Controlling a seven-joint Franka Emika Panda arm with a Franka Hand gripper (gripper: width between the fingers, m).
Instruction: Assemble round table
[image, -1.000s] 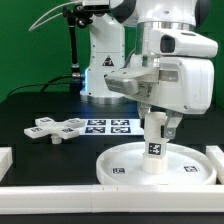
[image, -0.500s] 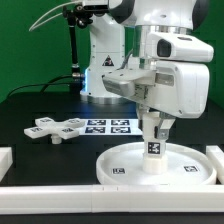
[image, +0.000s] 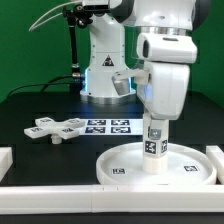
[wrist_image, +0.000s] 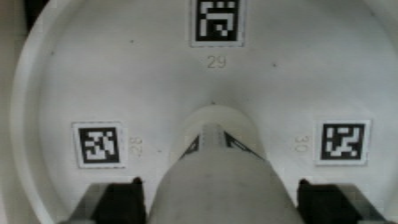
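Note:
The large white rimmed disc (image: 160, 165) lies flat on the black table at the front, tags on its face. The short cylindrical post (image: 153, 150) stands upright on the disc's centre, a tag on its side. My gripper (image: 156, 126) comes straight down over the post and is shut on its upper part. In the wrist view the post (wrist_image: 222, 160) runs between my two dark fingertips (wrist_image: 121, 200) down to the disc (wrist_image: 107, 70). The flat lobed cross piece (image: 55, 128) lies on the table at the exterior view's left, apart from the disc.
The marker board (image: 108, 126) lies behind the disc. White rails (image: 60, 187) edge the table at the front and at both sides. The robot's base (image: 103, 60) stands at the back, with a black stand beside it.
My wrist has turned about the vertical axis while holding the post. The post stays upright at the disc's centre. The cross piece has not moved.

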